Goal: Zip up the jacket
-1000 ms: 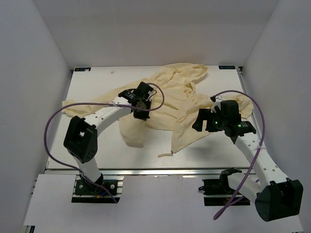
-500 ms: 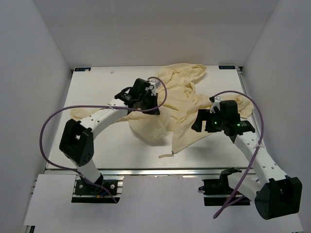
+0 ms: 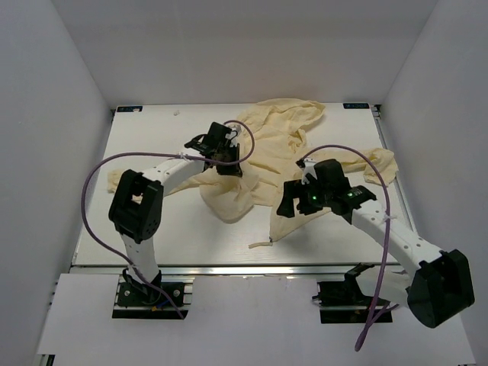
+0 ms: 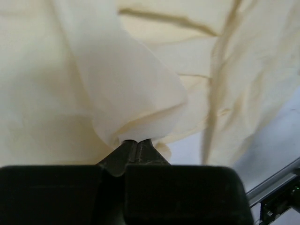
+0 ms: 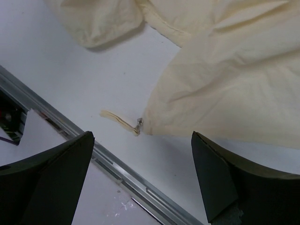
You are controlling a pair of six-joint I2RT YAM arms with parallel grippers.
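Note:
The pale yellow jacket (image 3: 286,149) lies crumpled across the middle and back of the table. My left gripper (image 3: 229,168) is shut on a fold of its left front panel (image 4: 131,93), and the cloth bunches up right at the closed jaws (image 4: 136,140). My right gripper (image 3: 293,204) hangs open above the lower corner of the right front panel (image 5: 225,89). Below it, a small metal zipper slider (image 5: 139,123) with a cloth pull tab (image 5: 117,118) lies on the table at that corner, between the spread fingers (image 5: 56,173) and apart from them.
The white table (image 3: 161,234) ends in a metal rail (image 5: 117,164) along the near edge, just beyond the zipper slider. White walls enclose the table on three sides. A purple cable (image 3: 99,171) loops from each arm. One sleeve (image 3: 381,164) reaches the right edge.
My left gripper has moved right and back with the cloth, pulling the left panel toward the middle. My right gripper has shifted left and nearer, over the right panel's lower corner.

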